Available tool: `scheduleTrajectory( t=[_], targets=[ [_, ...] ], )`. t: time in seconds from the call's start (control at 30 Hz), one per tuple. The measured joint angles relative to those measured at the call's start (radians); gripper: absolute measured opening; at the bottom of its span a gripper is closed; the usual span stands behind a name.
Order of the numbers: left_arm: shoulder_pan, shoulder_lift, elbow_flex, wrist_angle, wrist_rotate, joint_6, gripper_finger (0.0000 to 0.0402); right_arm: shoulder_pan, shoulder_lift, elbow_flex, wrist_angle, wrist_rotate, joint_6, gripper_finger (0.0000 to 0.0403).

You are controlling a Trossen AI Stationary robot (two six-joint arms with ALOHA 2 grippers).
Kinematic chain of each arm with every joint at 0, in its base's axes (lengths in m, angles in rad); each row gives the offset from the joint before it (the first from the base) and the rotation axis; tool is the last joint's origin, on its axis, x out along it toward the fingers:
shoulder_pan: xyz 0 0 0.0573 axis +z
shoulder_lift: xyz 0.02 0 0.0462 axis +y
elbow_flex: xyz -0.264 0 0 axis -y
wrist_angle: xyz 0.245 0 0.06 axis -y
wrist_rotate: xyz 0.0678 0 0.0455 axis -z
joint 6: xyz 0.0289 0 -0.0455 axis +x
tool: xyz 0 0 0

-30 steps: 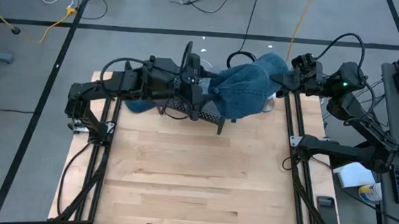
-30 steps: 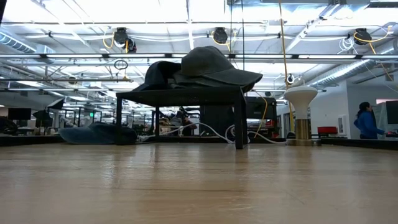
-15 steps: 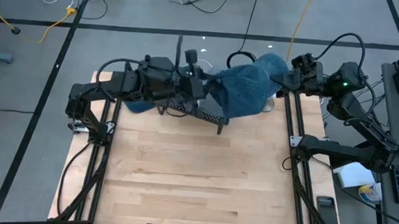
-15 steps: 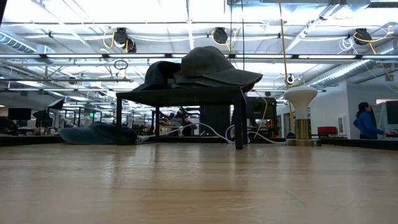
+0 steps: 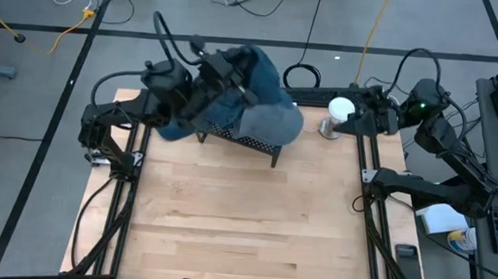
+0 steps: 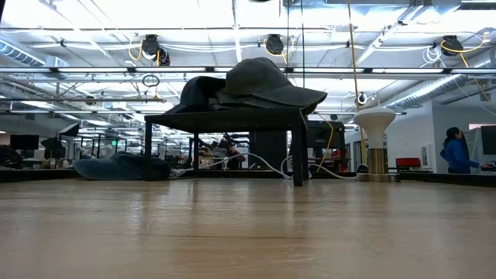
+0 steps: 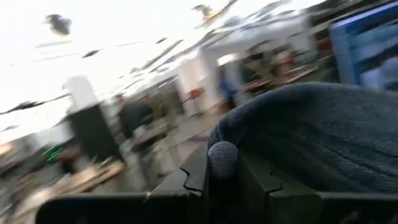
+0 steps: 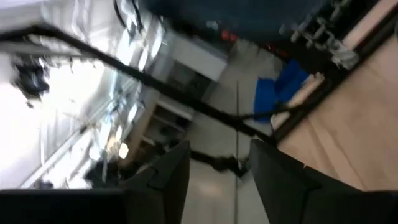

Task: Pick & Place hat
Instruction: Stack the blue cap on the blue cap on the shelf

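My left gripper (image 5: 233, 73) is shut on a blue denim hat (image 5: 264, 110) and holds it high over the black rack (image 5: 250, 142) at the table's far side. The hat fills the lower right of the left wrist view (image 7: 311, 137). In the low view, dark hats (image 6: 263, 81) lie on top of the rack (image 6: 225, 120); the held hat and both arms are above that picture. My right gripper (image 5: 357, 120) is open and empty beside the white stand (image 5: 341, 110) at the far right. My left gripper (image 7: 222, 174) pinches a bunched part of the hat's cloth at its round top button (image 7: 222, 154) between its two fingers (image 7: 186, 182). The hat is lifted clear of the rack and spreads out beyond the fingers.
Another blue hat (image 5: 170, 133) lies on the table left of the rack and also shows in the low view (image 6: 120, 166). The white stand (image 6: 375, 120) stands right of the rack. The wooden table (image 5: 244, 217) stretches toward the near edge. A person (image 6: 457, 151) is far behind.
My left gripper has risen, turned and swung toward the table's far left with the denim hat. The hat has moved from over the white stand to over the rack, so the stand now shows. My right gripper has drawn back a little toward the near edge.
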State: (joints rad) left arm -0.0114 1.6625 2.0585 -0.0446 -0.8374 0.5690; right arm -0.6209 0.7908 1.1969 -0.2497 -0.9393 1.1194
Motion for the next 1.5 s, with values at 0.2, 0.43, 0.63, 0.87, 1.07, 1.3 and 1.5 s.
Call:
scheduleTrajectory(
  t=[0.2,0.43,0.63,0.87,1.07,1.3,1.5],
  targets=[
    [0.000,-0.001,0.000,-0.006,-0.354,0.067,0.0047,0.000,-0.015,0.000,-0.042,-0.008,-0.068,0.0177],
    [0.005,-0.001,-0.001,-0.046,-0.654,0.126,0.0047,0.000,-0.005,0.000,0.002,0.000,-0.066,0.0170],
    [0.050,-0.001,-0.001,-0.042,-0.732,0.070,0.0047,0.000,0.007,0.000,0.016,-0.001,-0.060,0.0171],
    [0.154,-0.001,-0.001,-0.043,-0.644,0.024,0.0047,0.000,0.008,0.000,0.017,-0.007,-0.061,0.0171],
    [0.278,-0.034,-0.002,-0.287,-0.169,-0.193,0.0047,0.000,0.010,0.000,0.056,-0.054,-0.059,0.0171],
    [0.504,-0.034,-0.002,-0.655,0.186,-0.576,0.0047,0.000,0.010,0.000,0.059,-0.065,-0.059,0.0171],
    [0.609,-0.028,0.024,-0.804,0.195,-0.819,0.0047,0.000,0.011,0.000,0.059,-0.061,-0.064,0.0171]
  ],
)
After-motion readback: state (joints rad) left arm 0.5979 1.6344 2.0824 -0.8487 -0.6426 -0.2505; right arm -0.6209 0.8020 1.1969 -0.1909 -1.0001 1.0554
